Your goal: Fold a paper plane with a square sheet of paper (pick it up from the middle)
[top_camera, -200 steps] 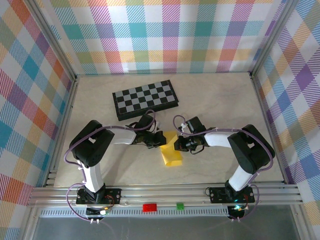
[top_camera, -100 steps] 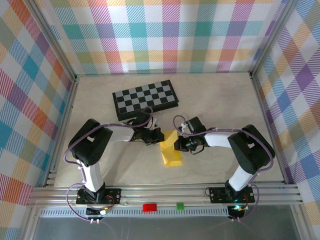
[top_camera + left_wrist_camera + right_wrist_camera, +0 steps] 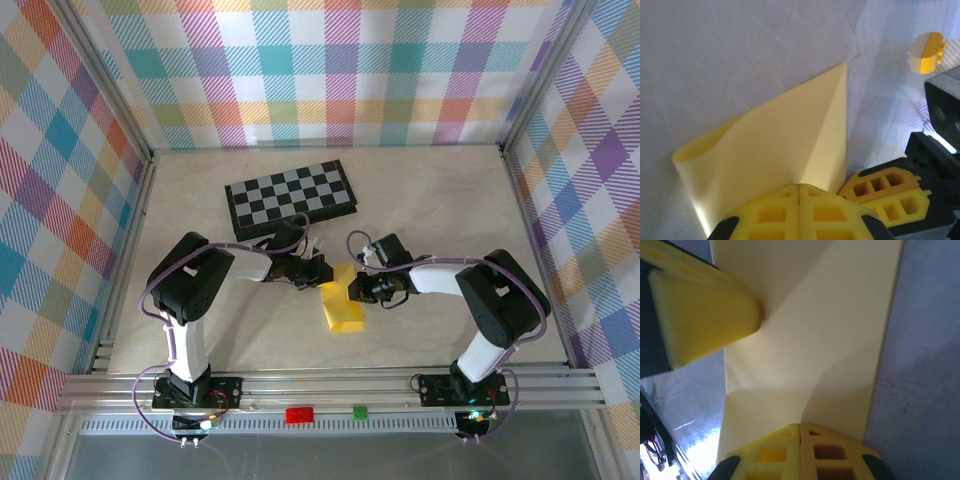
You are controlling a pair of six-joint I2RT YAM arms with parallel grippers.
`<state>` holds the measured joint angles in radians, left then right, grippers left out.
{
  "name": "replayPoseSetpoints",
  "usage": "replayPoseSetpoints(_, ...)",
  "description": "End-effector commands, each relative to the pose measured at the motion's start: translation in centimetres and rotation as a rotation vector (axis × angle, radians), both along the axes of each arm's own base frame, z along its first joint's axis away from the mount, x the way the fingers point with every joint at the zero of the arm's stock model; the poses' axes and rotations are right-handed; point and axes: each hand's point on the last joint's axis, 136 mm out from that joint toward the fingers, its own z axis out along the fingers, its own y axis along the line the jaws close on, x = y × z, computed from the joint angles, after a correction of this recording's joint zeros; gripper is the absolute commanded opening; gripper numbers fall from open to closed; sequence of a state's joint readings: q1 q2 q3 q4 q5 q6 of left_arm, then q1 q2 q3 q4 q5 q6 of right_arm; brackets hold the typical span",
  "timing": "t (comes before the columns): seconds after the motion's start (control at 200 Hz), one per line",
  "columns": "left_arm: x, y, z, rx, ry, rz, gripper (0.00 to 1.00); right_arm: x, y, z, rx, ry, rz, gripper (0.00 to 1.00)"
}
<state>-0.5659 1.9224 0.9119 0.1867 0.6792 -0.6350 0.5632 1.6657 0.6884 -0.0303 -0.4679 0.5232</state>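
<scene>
Lying near-side of the black-and-grey chessboard (image 3: 291,198), the part-folded thin yellow square sheet of paper (image 3: 345,315) points its long axis toward that board; left gripper (image 3: 324,274) and right gripper (image 3: 351,290) flank its board-side end, both clamped on it.

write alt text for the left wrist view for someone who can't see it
The left gripper, fingers shut, sits at the bottom edge against a folded yellow paper that tapers to a point on a pale table. The right gripper sits at the paper's lower right; an orange-yellow block lies upper right.
</scene>
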Motion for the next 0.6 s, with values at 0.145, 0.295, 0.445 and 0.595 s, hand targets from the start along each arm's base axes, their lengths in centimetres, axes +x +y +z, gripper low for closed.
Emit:
replayPoseSetpoints(0.145,2.7,3.2,-3.3,0.129,0.007,0.103,0.0,-3.0,-3.9,-4.5,-0.193,0.134,-0.048,0.0)
replayPoseSetpoints(0.295,4.6,4.5,-3.3,0.133,0.006,0.165,0.0,-3.0,-3.7,-4.5,-0.182,0.137,-0.052,0.0)
replayPoseSetpoints(0.445,5.5,5.2,-2.9,0.142,0.009,0.21,0.0,-3.0,-3.7,-4.5,-0.179,0.139,-0.054,0.0)
replayPoseSetpoints(0.595,6.0,5.9,-2.2,0.171,-0.007,0.251,0.0,-3.0,-3.6,-4.5,-0.179,0.137,-0.053,0.0)
